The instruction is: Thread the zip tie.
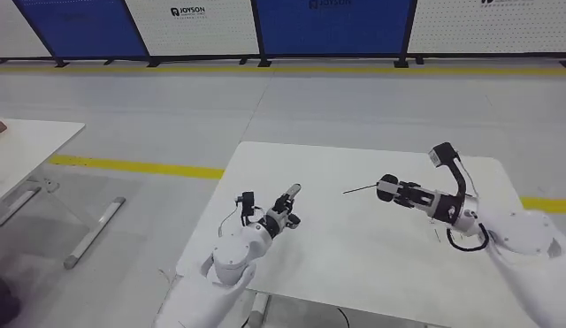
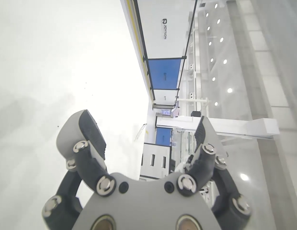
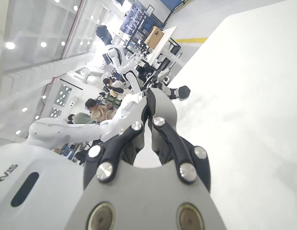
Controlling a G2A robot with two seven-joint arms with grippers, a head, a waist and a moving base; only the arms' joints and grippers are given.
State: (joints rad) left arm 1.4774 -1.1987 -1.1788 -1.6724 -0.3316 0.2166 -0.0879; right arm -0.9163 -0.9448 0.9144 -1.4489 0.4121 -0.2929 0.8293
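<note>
White table (image 1: pixel 354 266), zip tie (image 1: pixel 361 188) apparently pinched in right tool (image 1: pixel 382 187), left tool (image 1: pixel 294 206) apart

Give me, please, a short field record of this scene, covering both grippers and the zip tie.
table: white
left gripper: open, holds nothing, over the table's left part
right gripper: shut on the zip tie
zip tie: thin and dark, sticks out of the right gripper toward the left gripper, with a gap between them
threading: not yet done
</note>
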